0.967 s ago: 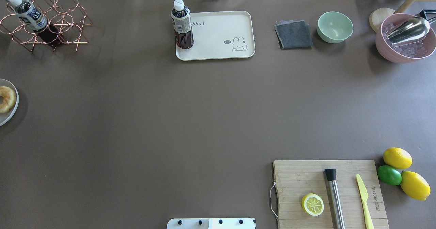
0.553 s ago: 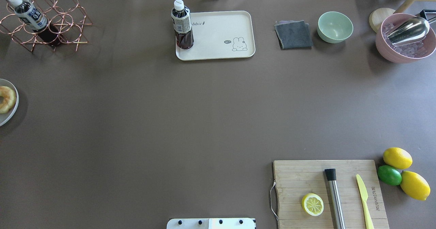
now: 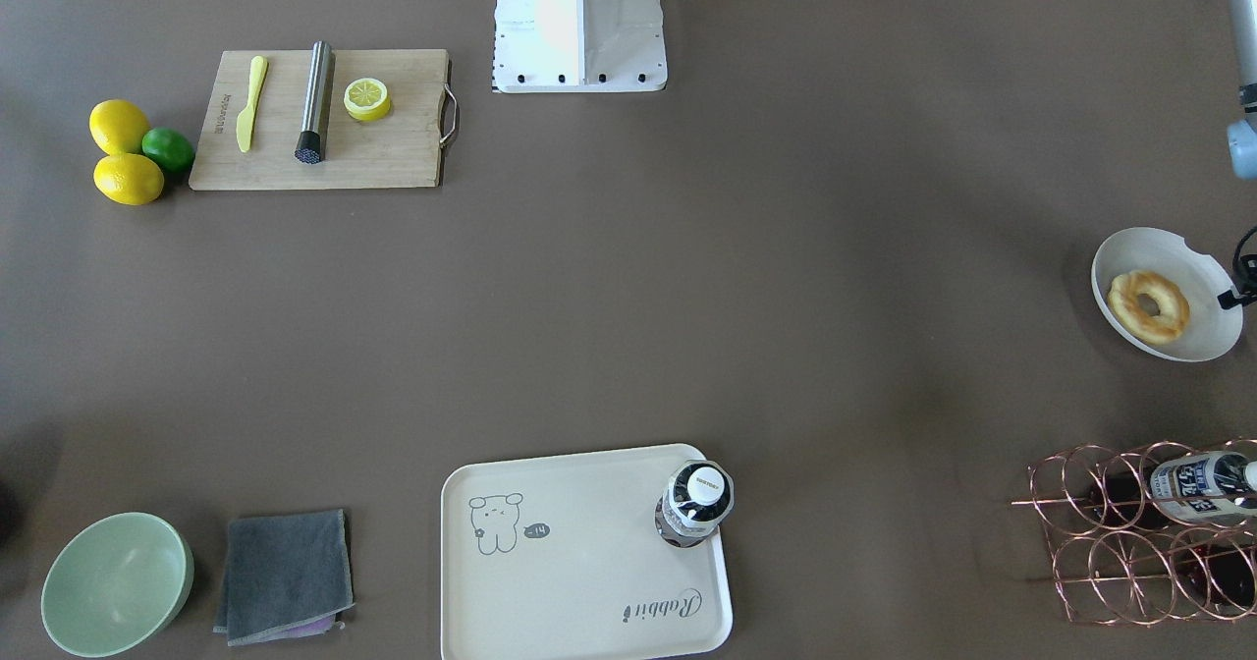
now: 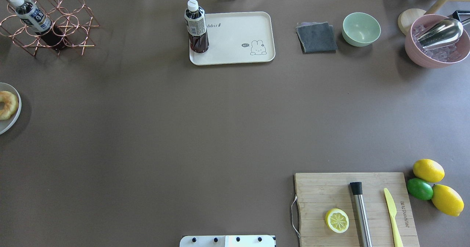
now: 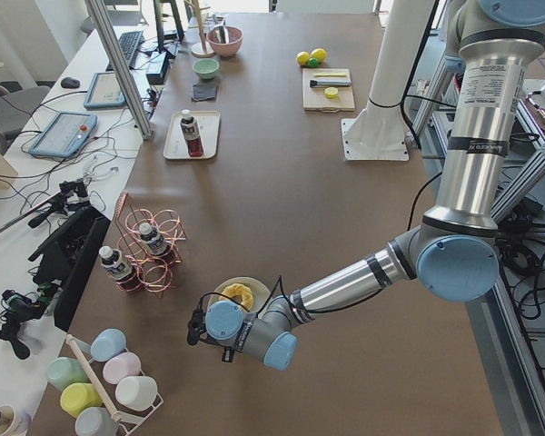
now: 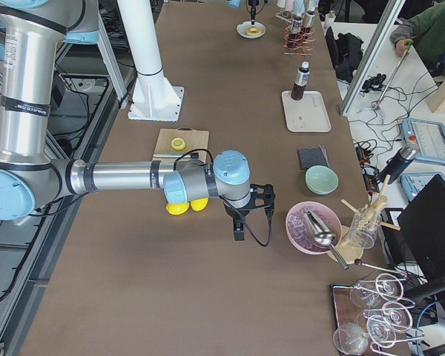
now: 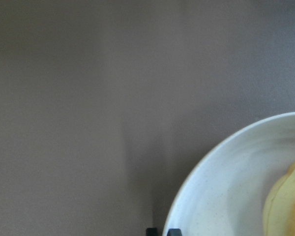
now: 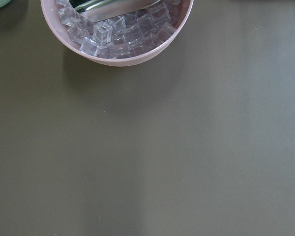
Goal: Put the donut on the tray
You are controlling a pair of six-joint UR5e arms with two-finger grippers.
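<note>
One donut (image 3: 1148, 306) lies flat in the one white notched-rim bowl (image 3: 1120, 247) at the table end on the robot's left, well apart from the one cream tray (image 3: 579, 581). On a corner of the tray stands one bottle (image 3: 695, 505), upright. A copper wire rack (image 3: 1110, 532) near the bowl holds two more bottles (image 5: 151, 241).

Elsewhere are one cutting board (image 3: 393, 159) bearing one lemon half (image 3: 366, 98), one muddler (image 3: 314, 102) and one yellow knife (image 3: 249, 102). Beside it lie two lemons (image 3: 119, 126) and one lime (image 3: 168, 148). There are also one green bowl (image 3: 116, 583), one grey cloth (image 3: 285, 574) and one pink bowl (image 4: 415, 52) of ice cubes with a metal scoop (image 4: 440, 32).

The left gripper (image 5: 197, 324) hangs just beside the white bowl, clear of the donut; its fingers stand only a little apart. The right gripper (image 6: 238, 231) hangs over bare table near the pink bowl; how far apart its fingers stand cannot be told.
</note>
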